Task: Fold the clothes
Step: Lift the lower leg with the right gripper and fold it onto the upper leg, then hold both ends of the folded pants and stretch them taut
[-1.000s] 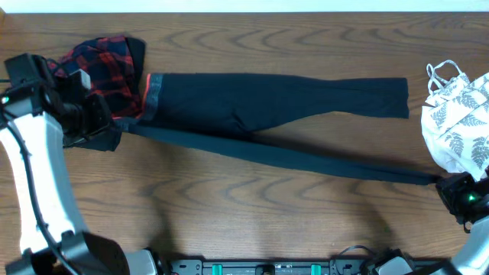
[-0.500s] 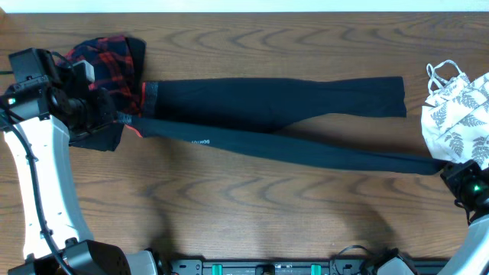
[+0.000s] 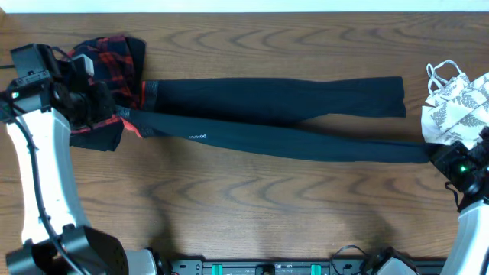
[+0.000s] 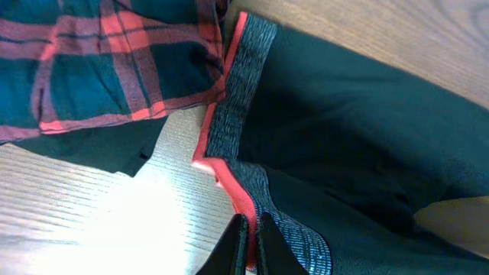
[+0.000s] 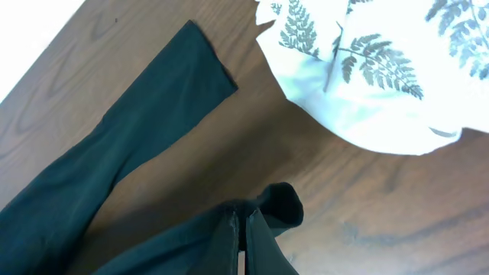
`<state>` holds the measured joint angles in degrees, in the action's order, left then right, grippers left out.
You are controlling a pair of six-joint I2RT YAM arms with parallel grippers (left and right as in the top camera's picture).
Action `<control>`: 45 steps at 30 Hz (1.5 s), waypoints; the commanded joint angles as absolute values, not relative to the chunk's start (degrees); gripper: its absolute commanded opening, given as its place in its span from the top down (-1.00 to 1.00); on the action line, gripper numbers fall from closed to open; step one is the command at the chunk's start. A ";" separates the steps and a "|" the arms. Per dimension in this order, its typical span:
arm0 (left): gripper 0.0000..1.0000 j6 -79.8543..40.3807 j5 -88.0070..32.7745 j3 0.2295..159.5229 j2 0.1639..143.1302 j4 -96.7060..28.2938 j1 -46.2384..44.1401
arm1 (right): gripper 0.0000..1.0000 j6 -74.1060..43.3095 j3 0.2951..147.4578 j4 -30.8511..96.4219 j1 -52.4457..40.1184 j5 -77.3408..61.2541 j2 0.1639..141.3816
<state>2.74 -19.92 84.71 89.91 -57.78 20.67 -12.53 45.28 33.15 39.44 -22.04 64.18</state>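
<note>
Long black leggings [image 3: 275,95] with a grey-and-coral waistband [image 4: 243,99] lie stretched across the table. The far leg lies flat; the near leg [image 3: 306,143] is pulled taut between the arms. My left gripper [image 3: 121,116] is shut on the waistband's coral edge [image 4: 248,229]. My right gripper [image 3: 437,153] is shut on the near leg's cuff [image 5: 276,208]. The red-navy plaid piece [image 3: 103,65] lies bunched at the far left, behind the left gripper. The white leaf-print top [image 3: 458,107] lies at the right edge, just beyond the right gripper.
The wooden table [image 3: 252,221] runs along the near side. The table's far edge [image 3: 244,11] runs close behind the garments. A dark equipment bar [image 3: 267,267] sits at the front edge.
Both grippers have carried the near leg away from me, so it now lies closer alongside the far leg. The right gripper has moved up toward the leaf-print top.
</note>
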 commanded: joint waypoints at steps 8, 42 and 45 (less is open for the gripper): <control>0.88 2.24 -18.74 84.60 93.27 -52.97 19.94 | 0.97 -13.21 54.11 32.29 32.69 -13.85 73.14; 0.88 2.24 -11.07 84.60 102.00 -36.53 13.41 | 0.98 -13.30 63.07 12.49 19.99 -5.78 98.80; 0.88 2.22 -11.09 84.60 103.70 -36.53 13.19 | 0.97 -13.30 63.07 10.96 19.57 -5.74 99.59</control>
